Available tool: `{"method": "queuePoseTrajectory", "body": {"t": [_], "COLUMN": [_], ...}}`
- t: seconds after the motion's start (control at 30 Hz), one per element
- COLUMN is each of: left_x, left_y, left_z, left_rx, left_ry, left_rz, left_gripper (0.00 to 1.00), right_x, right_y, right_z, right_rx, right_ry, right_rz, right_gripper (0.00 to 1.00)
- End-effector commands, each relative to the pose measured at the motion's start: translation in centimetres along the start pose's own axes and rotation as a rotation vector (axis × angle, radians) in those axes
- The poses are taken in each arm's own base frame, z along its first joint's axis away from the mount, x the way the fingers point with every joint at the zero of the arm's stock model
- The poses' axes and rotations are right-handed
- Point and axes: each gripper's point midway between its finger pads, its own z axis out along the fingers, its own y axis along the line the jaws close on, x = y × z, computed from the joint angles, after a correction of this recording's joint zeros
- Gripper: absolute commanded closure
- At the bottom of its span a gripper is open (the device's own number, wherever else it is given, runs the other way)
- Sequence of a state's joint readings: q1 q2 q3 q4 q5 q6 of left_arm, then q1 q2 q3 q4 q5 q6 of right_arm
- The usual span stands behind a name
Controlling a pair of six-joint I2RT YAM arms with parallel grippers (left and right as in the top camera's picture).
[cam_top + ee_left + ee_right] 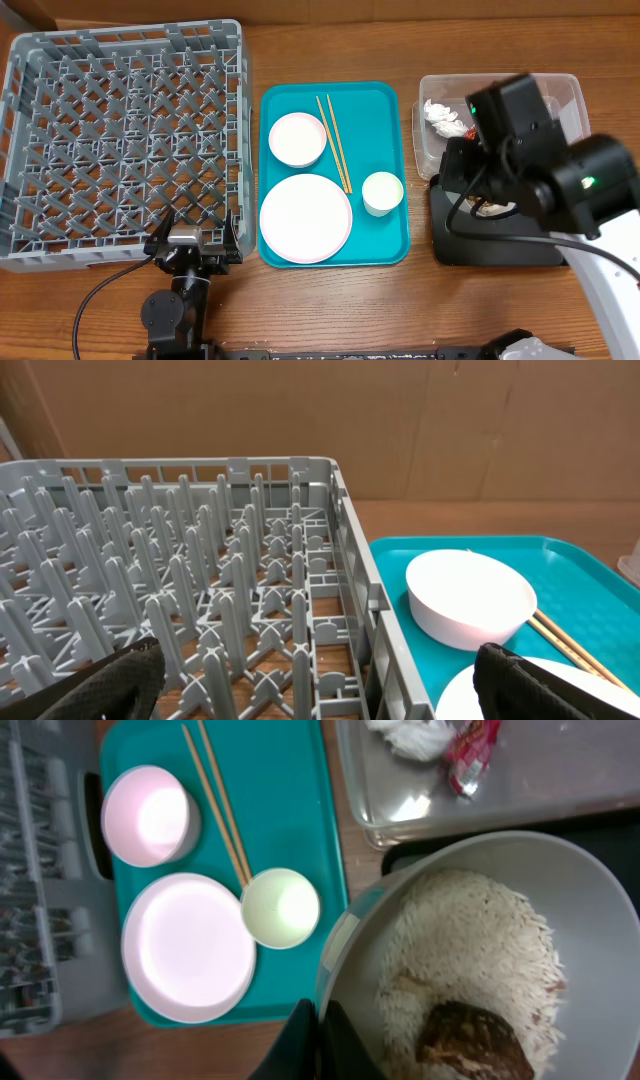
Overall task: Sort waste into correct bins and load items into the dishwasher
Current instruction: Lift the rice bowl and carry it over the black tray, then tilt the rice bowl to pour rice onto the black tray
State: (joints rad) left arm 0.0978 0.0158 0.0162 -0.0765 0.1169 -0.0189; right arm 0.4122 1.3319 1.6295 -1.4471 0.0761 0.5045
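Right end effector [318, 1042] pinched tight on the rice bowl [580, 890], above the black tray [500, 248]; left end effector [320, 695] gapes empty. Emptying step, likely: next, tilt, dumping rice [470, 940] into that tray.

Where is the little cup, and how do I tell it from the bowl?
Find the big teal tray. On its right side, just past the chopsticks, stands the little cup. It is the smallest round dish there, smaller than the bowl and plate.

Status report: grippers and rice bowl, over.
Left gripper open at rack corner. Right gripper shut on bowl, rice and scrap inside, over black tray. Nothing blocking.
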Motion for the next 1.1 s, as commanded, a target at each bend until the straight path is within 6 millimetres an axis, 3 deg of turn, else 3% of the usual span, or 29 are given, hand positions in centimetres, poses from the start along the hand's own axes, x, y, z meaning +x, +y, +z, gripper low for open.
{"method": "queuePoseTrajectory", "body": {"t": [0.0, 0.23, 0.4, 0.7, 1.07], "left_x": [0.1, 0.1, 0.1, 0.1, 0.1], "left_y": [-0.3, -0.3, -0.3, -0.3, -0.3], "left_z": [0.0, 0.0, 0.0, 0.0, 0.0], "left_rx": [0.014, 0.014, 0.014, 0.014, 0.014], "left_ry": [-0.006, -0.005, -0.006, -0.006, -0.006], "left_rz": [0.005, 0.005, 0.005, 0.005, 0.005], "left_gripper": [0.00, 0.00, 0.00, 0.00, 0.00], "right_x": [1.2, 2.5, 2.7, 2.3, 2.2], "right_y": [-1.6, -3.8, -5.2, -8.0, -9.9], "right_z": [1.5, 6.4, 8.5, 9.1, 8.1], "right_rx": [-0.012, -0.124, -0.271, -0.515, -0.823], "right_ry": [-0.008, 0.045, 0.075, 0.030, -0.066], "right_rz": [-0.005, 0.044, 0.084, 0.207, 0.373], "right_gripper": [0.96, 0.96, 0.96, 0.96, 0.96]}}
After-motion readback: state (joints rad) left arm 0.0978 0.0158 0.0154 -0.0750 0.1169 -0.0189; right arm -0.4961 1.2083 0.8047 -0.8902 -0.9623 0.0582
